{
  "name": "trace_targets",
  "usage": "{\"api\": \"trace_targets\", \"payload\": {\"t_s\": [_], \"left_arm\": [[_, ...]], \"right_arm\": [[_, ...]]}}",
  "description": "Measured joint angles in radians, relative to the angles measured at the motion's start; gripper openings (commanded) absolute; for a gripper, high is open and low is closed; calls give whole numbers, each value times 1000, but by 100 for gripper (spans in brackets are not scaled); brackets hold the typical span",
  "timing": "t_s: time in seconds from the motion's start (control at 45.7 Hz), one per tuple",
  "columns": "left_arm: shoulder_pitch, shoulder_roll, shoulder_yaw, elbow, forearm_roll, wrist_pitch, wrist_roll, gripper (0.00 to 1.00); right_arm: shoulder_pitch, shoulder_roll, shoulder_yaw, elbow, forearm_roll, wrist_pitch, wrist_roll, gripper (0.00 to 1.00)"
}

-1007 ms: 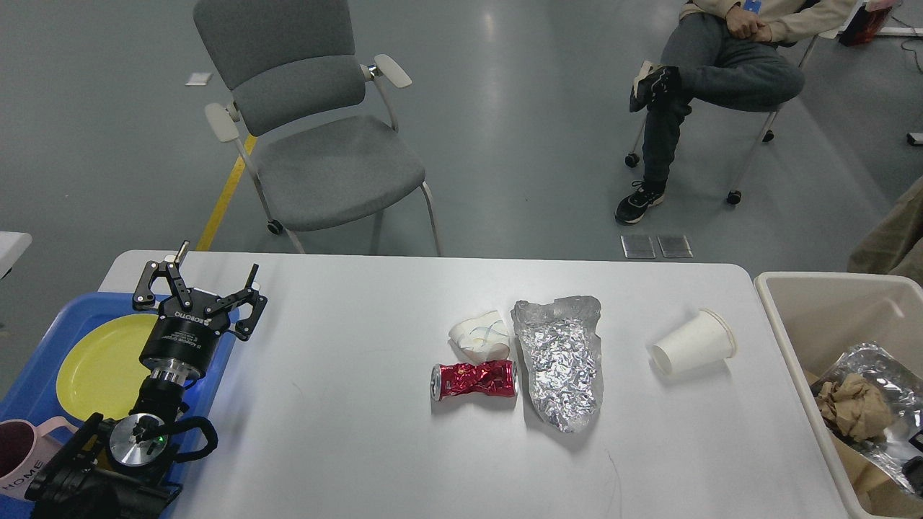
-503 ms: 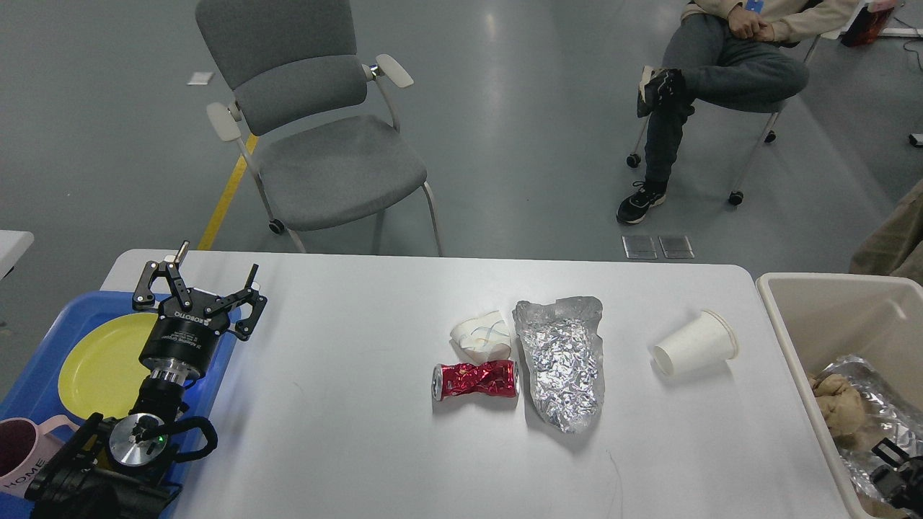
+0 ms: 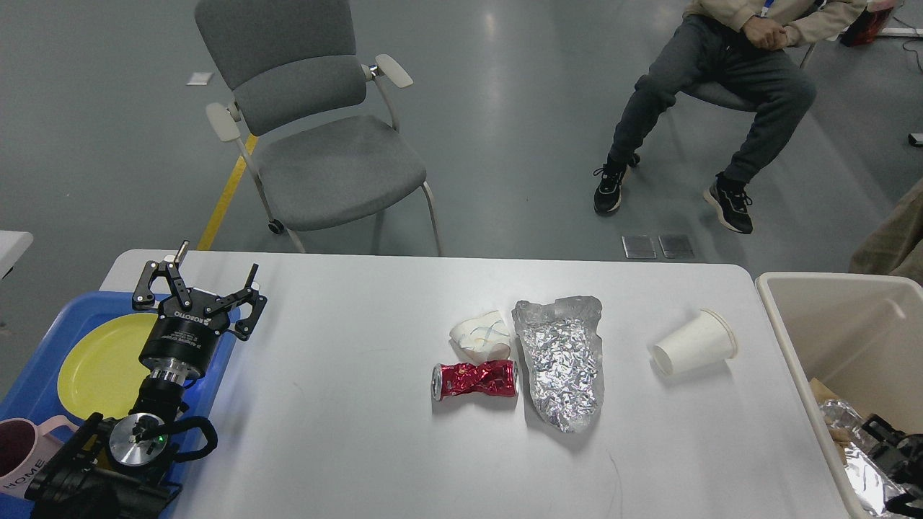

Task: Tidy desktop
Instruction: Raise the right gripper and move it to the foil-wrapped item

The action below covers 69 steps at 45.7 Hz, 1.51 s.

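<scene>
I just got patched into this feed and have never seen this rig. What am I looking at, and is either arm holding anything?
This is the view from the robot's own head, looking down at a white desktop. The black arm at the left ends in its left gripper, open and empty, above a blue tray holding a yellow plate. On the desktop lie a crushed red can, a foil bag, a crumpled white scrap and a tipped paper cup. The right gripper is low in the beige bin, too dark to judge.

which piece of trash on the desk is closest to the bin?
The white paper cup, lying on its side at the right of the desktop. The foil bag, red can and crumpled cup sit mid-table, farther from the beige bin.
</scene>
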Motion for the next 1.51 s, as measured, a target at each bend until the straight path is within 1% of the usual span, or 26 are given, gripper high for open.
{"api": "trace_targets", "payload": {"t_s": [0.109, 0.197, 0.285, 0.394, 0.547, 0.657, 0.722, 0.81, 0.941, 1.095, 1.16, 1.292, 1.51], "left_arm": [[0, 0, 0, 0, 0, 0, 0, 96], [0, 0, 0, 0, 0, 0, 0, 96], [0, 0, 0, 0, 0, 0, 0, 96], [0, 0, 0, 0, 0, 0, 0, 96], [0, -1, 0, 0, 0, 0, 0, 96], [0, -1, 0, 0, 0, 0, 0, 96], [0, -1, 0, 0, 0, 0, 0, 96], [0, -1, 0, 0, 0, 0, 0, 96], [1, -1, 0, 0, 0, 0, 0, 96], [1, -1, 0, 0, 0, 0, 0, 96], [1, -1, 0, 0, 0, 0, 0, 96], [1, 1, 0, 0, 0, 0, -1, 96], [1, 1, 0, 0, 0, 0, -1, 96]], "right_arm": [[115, -79, -52, 156, -49, 43, -3, 100], [263, -151, -119, 299, -85, 87, -3, 100], [437, -205, -212, 452, -97, 152, -3, 100], [671, -225, -355, 600, -99, 250, -3, 100], [1012, -189, -501, 776, -99, 456, -3, 100], [1225, -111, -559, 875, -95, 633, -4, 100], [1343, -54, -587, 939, -93, 712, -4, 100], [1483, 0, -596, 1030, -88, 779, -4, 100], [1660, 41, -595, 1189, -82, 813, -6, 100], [1855, 93, -569, 1385, -69, 808, -5, 100], [1906, 102, -540, 1448, -48, 806, -5, 100], [1938, 123, -504, 1499, -18, 793, -4, 100], [1941, 135, -486, 1510, -1, 803, 6, 100]]}}
